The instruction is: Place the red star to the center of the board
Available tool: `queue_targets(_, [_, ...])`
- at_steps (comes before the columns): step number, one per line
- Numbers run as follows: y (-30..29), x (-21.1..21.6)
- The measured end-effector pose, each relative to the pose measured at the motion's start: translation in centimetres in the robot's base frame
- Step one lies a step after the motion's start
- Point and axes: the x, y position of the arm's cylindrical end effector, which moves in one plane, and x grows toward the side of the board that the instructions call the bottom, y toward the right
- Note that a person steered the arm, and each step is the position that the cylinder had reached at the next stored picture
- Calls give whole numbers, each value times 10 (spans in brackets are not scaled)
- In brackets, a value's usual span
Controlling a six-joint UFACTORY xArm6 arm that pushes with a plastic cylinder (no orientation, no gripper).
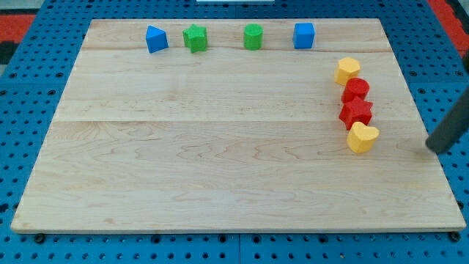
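Observation:
The red star [356,113] lies near the board's right side, in a column of touching blocks. A red cylinder [356,89] sits just above it, and a yellow heart [362,137] just below it. Another yellow block [347,70] tops the column. My tip [435,149] is at the view's right edge, to the right of the yellow heart and lower right of the red star, apart from all blocks.
Along the board's top edge stand a blue block [156,39], a green star [195,37], a green block [253,36] and a blue cube [303,35]. The wooden board [220,147] lies on a blue pegboard table.

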Motion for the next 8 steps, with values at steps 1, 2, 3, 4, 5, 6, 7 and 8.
queue_targets(1, [-57, -41])
queue_targets(2, [-174, -68])
queue_targets(3, [-281, -70])
queue_targets(4, [-216, -9])
queue_targets(5, [-209, 17])
queue_targets(6, [-325, 11])
queue_targets(7, [-362, -9])
queue_targets(8, [-347, -4])
